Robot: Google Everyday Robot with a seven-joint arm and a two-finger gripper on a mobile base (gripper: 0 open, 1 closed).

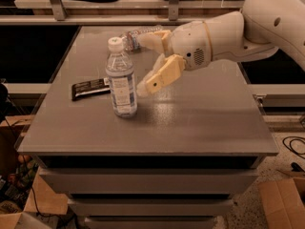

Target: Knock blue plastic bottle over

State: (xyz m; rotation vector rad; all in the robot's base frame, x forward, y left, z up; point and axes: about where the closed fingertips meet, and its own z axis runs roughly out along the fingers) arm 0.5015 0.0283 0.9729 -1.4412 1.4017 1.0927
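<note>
Grey table (205, 128): gripper (142, 66), fingers spread apart, hangs just beside blue plastic bottle (121, 85), which stands upright mid-table. Black wrapper (88, 88) lies on bottle's other side. Approach is still under way; knock itself not yet.

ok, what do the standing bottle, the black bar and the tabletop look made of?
Blue plastic bottle: thin clear plastic, see-through, with a white opaque cap and a pale label, paper or film. Black bar: likely a glossy film wrapper, flat with light print. Table: smooth grey top, laminate or metal, with a faint sheen below the arm. Gripper: open, close beside the bottle; contact unclear.
</note>
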